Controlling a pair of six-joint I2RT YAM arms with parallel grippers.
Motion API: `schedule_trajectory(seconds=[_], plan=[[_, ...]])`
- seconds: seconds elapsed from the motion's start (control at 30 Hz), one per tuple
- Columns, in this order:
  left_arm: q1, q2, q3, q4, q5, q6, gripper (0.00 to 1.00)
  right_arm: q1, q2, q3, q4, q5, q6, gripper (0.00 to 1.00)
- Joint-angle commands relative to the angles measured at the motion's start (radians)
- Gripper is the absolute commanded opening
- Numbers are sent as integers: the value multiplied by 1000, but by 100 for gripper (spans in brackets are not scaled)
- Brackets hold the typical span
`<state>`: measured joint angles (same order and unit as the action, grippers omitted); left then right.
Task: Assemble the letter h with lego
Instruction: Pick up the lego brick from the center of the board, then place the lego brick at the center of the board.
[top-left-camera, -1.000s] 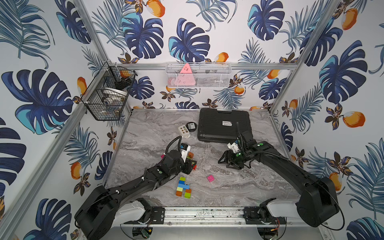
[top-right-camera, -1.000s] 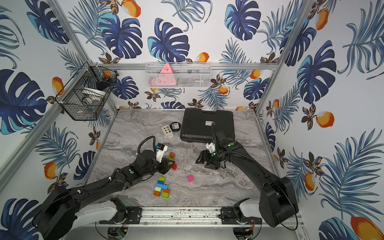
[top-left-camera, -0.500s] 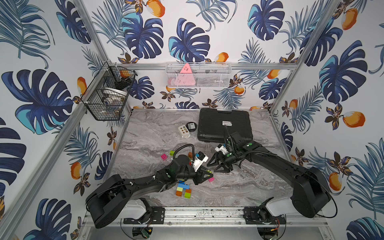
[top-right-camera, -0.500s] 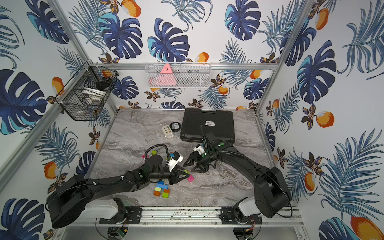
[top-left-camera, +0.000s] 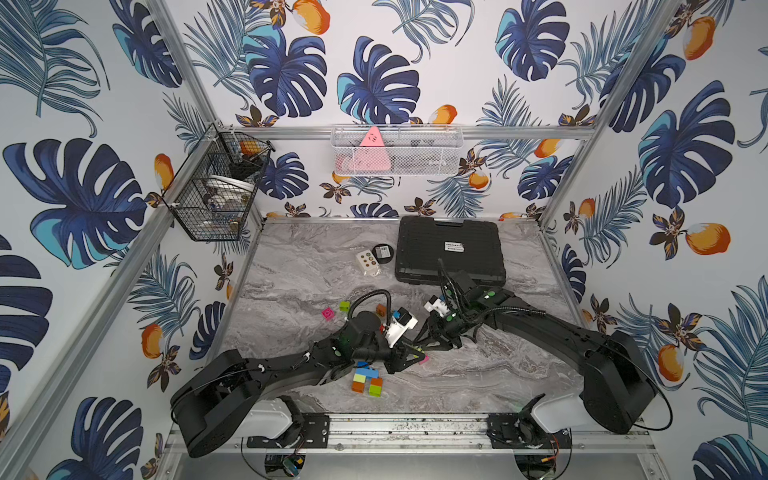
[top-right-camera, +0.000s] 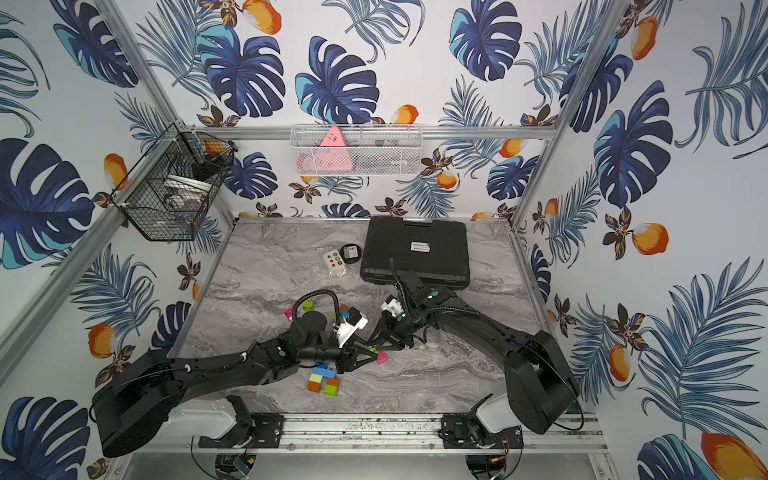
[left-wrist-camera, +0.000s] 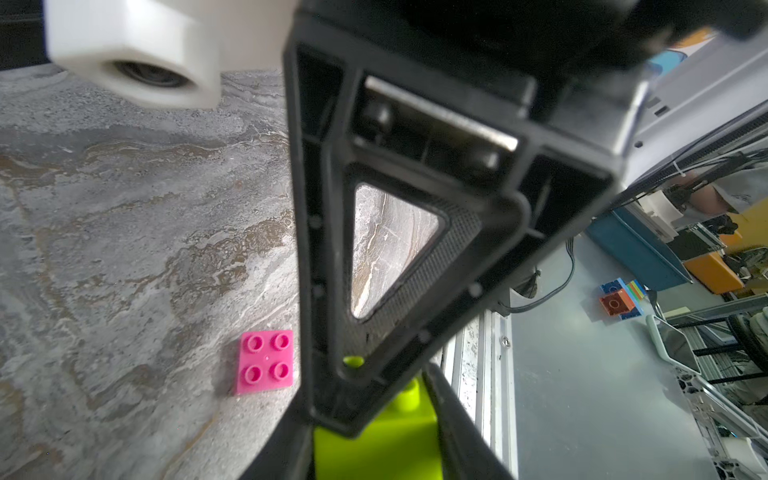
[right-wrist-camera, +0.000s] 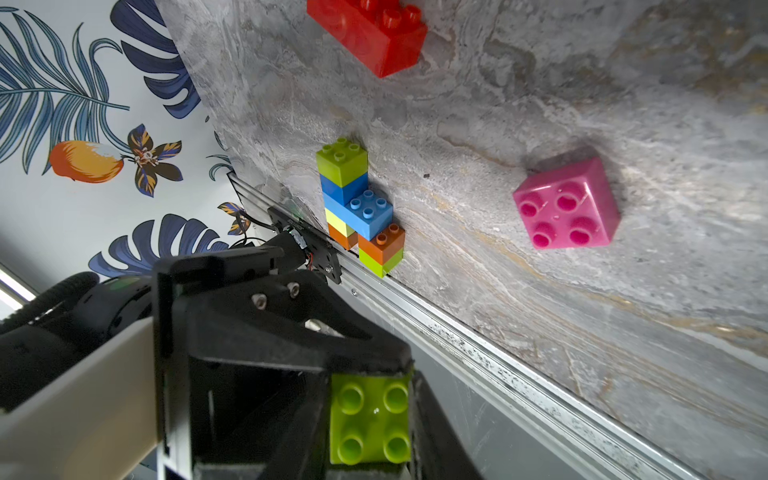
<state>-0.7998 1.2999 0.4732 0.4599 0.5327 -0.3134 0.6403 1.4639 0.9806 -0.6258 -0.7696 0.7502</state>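
In the middle of the table my two grippers meet tip to tip just above a pink brick (top-left-camera: 423, 360) (left-wrist-camera: 266, 361) (right-wrist-camera: 567, 203). My left gripper (top-left-camera: 409, 354) (left-wrist-camera: 374, 436) is shut on a lime green lego brick (left-wrist-camera: 374, 449). My right gripper (top-left-camera: 419, 345) (right-wrist-camera: 372, 415) is shut on that same brick (right-wrist-camera: 370, 419), studs facing its camera. A small stack of lime, blue and orange lego (top-left-camera: 368, 380) (right-wrist-camera: 359, 208) stands near the front edge. A longer red brick (right-wrist-camera: 370, 29) lies further back.
Loose pink (top-left-camera: 328, 313), lime (top-left-camera: 344, 306) and orange (top-left-camera: 380, 309) bricks lie behind the left arm. A black case (top-left-camera: 449, 249), a white dotted card (top-left-camera: 368, 262) and a black disc (top-left-camera: 382, 252) sit at the back. A wire basket (top-left-camera: 216, 187) hangs on the left wall.
The left arm swung right from the loose bricks with the lime brick. The right arm came left to meet it. The right jaws closed on that brick.
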Motion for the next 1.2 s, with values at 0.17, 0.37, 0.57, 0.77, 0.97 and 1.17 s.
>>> schedule_trajectory(seconds=[0.17, 0.37, 0.57, 0.77, 0.97, 1.17], plan=[[-1, -27, -10, 109, -27, 24, 38, 8, -5, -16, -18, -103, -40, 48], [-1, -26, -8, 107, -22, 25, 39, 9, -27, -26, -26, -114, -56, 40], [-1, -42, -11, 88, -59, 31, 59, -14, -42, -9, -34, -29, -60, 32], [-1, -113, -34, 28, -239, 27, 99, -133, -44, -14, -81, 268, -101, 32], [1, -203, -38, -163, -635, -18, 99, -138, -44, -63, -81, 705, -154, 33], [25, -152, 24, -318, -826, -87, 99, -69, -41, -188, 35, 910, -121, 33]])
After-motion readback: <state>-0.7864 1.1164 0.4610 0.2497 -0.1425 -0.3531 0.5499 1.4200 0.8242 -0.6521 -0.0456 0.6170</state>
